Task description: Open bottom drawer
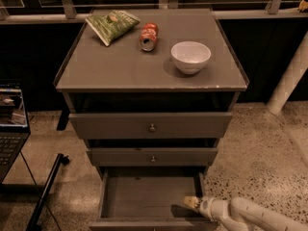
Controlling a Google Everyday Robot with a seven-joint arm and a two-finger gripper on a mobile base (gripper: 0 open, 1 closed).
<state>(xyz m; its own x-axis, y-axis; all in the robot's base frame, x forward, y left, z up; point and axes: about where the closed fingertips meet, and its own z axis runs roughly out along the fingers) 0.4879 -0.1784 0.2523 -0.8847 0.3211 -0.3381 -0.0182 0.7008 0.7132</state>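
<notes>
While the bottom drawer (144, 196) stands pulled out at the cabinet's (120, 66) foot, the gripper (191, 202), whether parted or closed unclear, sits inside by the right-hand wall, where a careless withdrawal could snag that wall and drag the drawer askew.

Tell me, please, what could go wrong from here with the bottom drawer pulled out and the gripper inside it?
1. The gripper sits low in the open grey wooden bottom drawer, close to its right wall; withdrawing sideways could snag that wall and jolt the grey cabinet.
2. The drawer looks well extended; more pulling might drag it right out.
3. A jolt could roll the red can lying on its side on top.
</notes>
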